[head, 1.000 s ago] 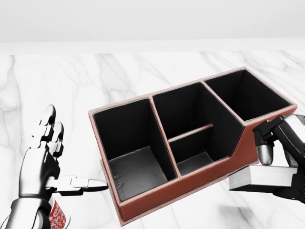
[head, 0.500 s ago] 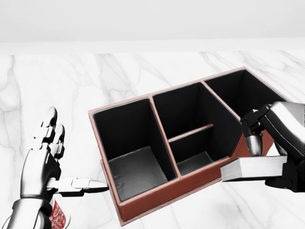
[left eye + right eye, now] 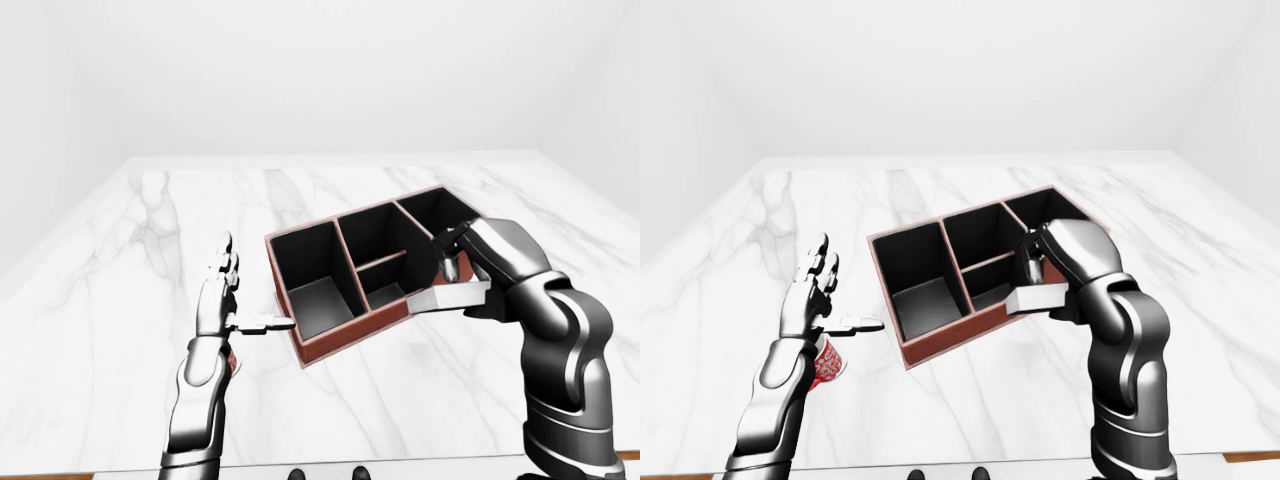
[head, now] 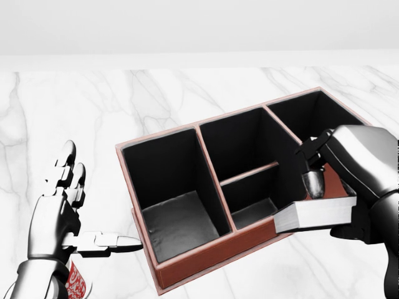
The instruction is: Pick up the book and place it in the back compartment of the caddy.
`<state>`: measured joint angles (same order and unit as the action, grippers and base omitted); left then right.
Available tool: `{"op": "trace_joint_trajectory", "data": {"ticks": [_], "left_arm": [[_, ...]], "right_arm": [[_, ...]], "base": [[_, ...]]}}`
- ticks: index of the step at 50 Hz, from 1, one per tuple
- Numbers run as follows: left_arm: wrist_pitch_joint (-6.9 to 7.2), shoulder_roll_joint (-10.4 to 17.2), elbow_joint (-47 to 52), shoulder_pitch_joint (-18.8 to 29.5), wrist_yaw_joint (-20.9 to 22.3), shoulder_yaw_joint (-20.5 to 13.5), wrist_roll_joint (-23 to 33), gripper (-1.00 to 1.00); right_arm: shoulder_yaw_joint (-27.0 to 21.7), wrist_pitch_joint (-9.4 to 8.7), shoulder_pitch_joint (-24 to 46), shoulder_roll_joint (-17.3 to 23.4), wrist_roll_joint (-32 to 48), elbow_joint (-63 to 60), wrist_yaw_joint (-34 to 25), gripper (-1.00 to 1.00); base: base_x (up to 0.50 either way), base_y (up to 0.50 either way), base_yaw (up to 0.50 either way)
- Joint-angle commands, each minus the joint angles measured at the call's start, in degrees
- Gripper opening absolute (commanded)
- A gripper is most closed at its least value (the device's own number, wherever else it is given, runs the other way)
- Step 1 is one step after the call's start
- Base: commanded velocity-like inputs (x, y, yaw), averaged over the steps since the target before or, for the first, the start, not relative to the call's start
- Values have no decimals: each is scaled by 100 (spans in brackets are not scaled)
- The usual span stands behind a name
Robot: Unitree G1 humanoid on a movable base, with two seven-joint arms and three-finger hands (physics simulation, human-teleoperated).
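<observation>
Marble counter [image 4: 75,112] carries a red-brown caddy [image 4: 206,249] with black-lined compartments, set at a slant in the head view. Its largest compartment sits at the lower left end, two smaller ones split by a low divider fill the middle, and one more lies at the upper right end.

Clamped in the right hand [image 4: 349,180], the book [image 4: 315,213] lies flat with its pale page edges facing the bottom of the head view. One finger presses down on its top cover while the rest of the hand wraps beneath it. The book hangs over the caddy's lower right wall, its left corner reaching across the rim beside the small middle compartment; whether it touches the rim cannot be told.

Left of the caddy, the left hand [image 4: 62,205] is spread and holds nothing: two fingers point up, and the thumb [image 4: 106,240] stretches sideways toward the caddy's left wall, its tip just beside it.

Below that hand's wrist, a red-and-white patterned cup [image 3: 826,362] stands on the counter, well left of the caddy.
</observation>
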<state>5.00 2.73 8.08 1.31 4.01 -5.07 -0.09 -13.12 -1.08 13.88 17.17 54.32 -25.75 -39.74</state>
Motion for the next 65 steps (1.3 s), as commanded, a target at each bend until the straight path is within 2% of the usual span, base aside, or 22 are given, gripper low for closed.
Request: {"op": "trace_joint_trajectory", "data": {"ticks": [1,15,34,40,48,65], "left_arm": [[0,0,-6,5,3,5,4,100],[0,-11,2,-21,2,23,18,100],[0,-11,-116,-1,-3,34,33,100],[0,-15,-121,-5,-12,41,41,100],[0,-16,-95,-11,-14,43,46,100],[0,-10,-173,16,-13,40,49,100]], "right_arm": [[122,-44,120,-103,78,-137,-2,-100],[272,-12,215,-188,169,-135,-17,-100],[447,-80,323,-324,283,-279,-26,-100],[489,-14,257,-366,311,-227,-26,-100],[553,-26,287,-420,339,-219,-26,-100],[694,-152,510,-511,419,-306,-26,-100]], "base": [[0,0,0],[0,0,0],[0,0,0],[0,0,0],[0,0,0],[0,0,0]]}}
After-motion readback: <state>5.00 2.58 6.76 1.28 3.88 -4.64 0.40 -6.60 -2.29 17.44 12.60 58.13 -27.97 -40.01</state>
